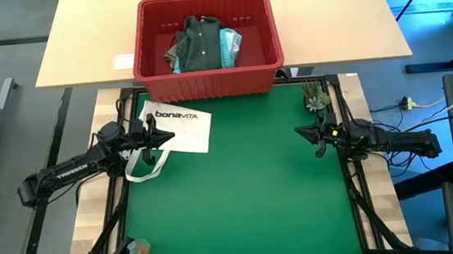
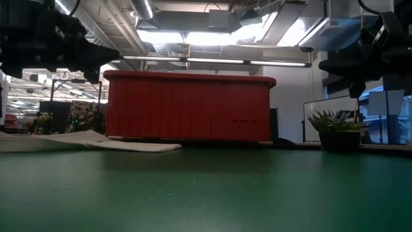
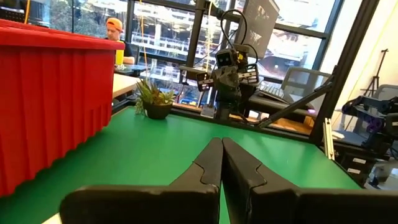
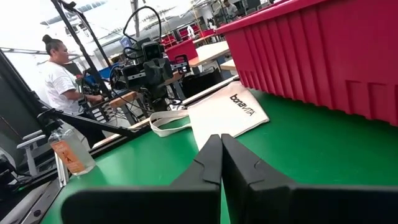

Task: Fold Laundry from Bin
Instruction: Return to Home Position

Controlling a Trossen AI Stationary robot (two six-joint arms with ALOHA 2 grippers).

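place: robotics lab | cues: ceiling strip lights (image 2: 212, 37); glass walls (image 3: 163, 37); person (image 4: 59, 81) in background

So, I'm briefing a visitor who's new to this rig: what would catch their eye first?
The red bin at the far edge of the green mat, holding a dark green garment with turquoise cloth beside it. Next, the white tote bag flat on the mat under the left gripper; the right gripper hovers opposite, both with fingers shut.

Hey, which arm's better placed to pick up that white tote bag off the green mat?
The left arm: its shut jaws hang above the tote bag; the right arm waits across the mat, by the plant.
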